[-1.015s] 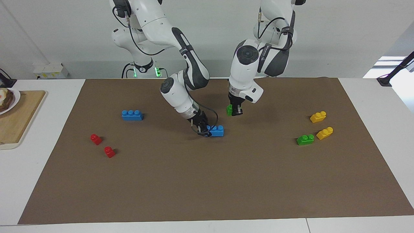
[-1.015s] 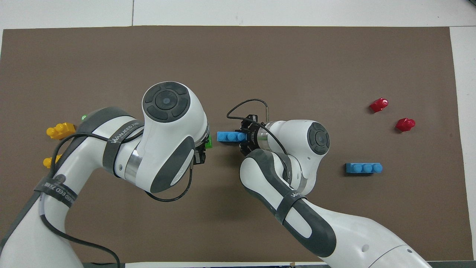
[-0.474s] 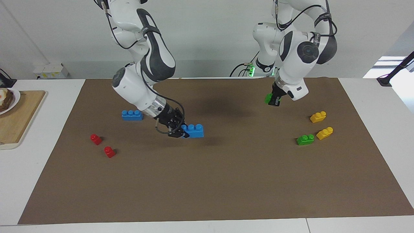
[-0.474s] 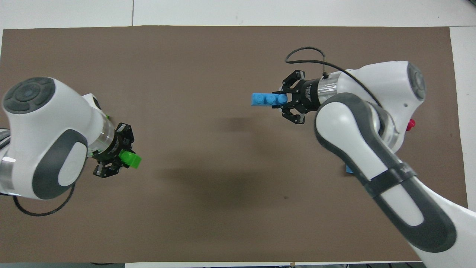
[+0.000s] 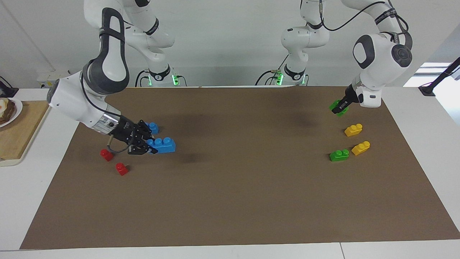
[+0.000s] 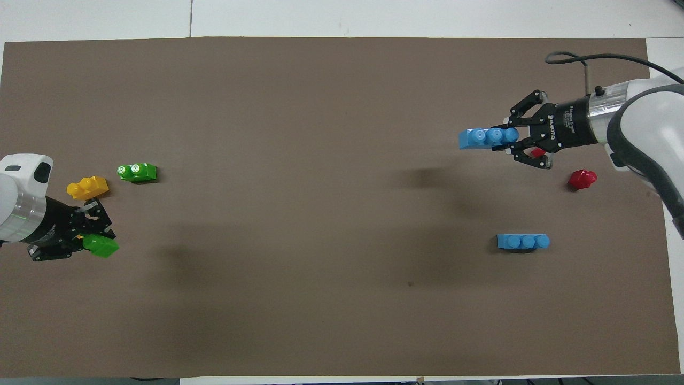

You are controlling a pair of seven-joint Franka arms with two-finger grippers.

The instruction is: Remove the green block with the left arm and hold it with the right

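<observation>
My left gripper [image 5: 340, 109] is shut on a bright green block [image 5: 335, 104] and holds it in the air over the mat near the yellow bricks at the left arm's end. In the overhead view the left gripper [image 6: 95, 244] and the green block [image 6: 103, 247] show at the mat's edge. My right gripper [image 5: 148, 146] is shut on one end of a blue three-stud brick [image 5: 164, 145] and holds it above the mat near the red blocks. The overhead view shows the right gripper [image 6: 514, 142] and the blue brick [image 6: 485, 138] too.
A second green block [image 5: 339, 155] and two yellow bricks [image 5: 353, 130] [image 5: 360, 148] lie on the brown mat [image 5: 251, 187]. Another blue brick [image 6: 522, 241] and two red blocks [image 5: 106, 154] [image 5: 122, 168] lie at the right arm's end. A wooden board [image 5: 18, 133] lies off the mat.
Both arms have swung apart from the mat's middle. The left gripper carried the green block toward the yellow bricks; the right gripper carried the blue brick toward the red blocks.
</observation>
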